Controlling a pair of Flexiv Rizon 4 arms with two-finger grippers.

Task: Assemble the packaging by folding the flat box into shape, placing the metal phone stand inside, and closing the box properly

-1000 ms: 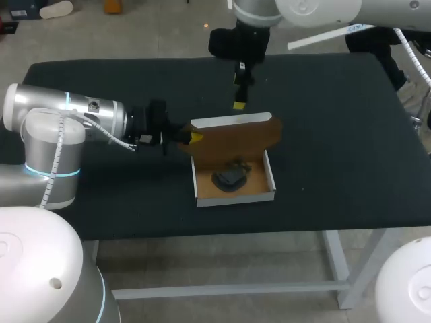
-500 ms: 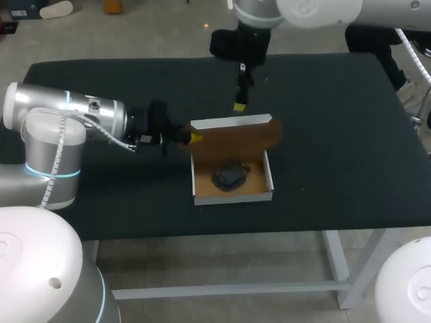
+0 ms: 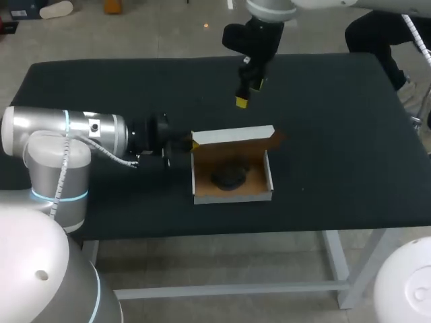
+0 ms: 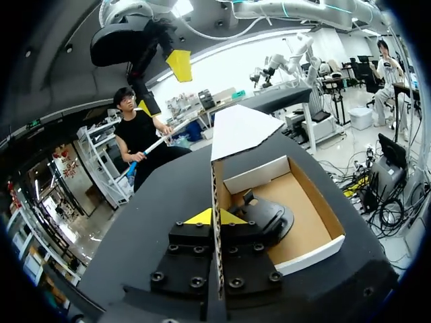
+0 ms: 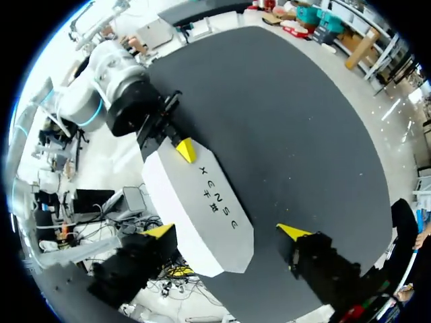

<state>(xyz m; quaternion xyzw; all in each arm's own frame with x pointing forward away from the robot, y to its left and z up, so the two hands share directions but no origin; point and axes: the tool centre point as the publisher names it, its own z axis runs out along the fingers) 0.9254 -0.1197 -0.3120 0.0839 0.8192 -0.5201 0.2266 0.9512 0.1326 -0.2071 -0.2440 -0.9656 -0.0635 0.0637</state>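
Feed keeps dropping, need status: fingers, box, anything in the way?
Left fingers shut on lid edge, lid half raised. Right fingers open, above lid, not touching. Stand inside box. Nothing seen blocking lid.

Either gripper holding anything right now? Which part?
Left gripper pinches the box lid at its side edge. Right gripper is open, holding nothing.
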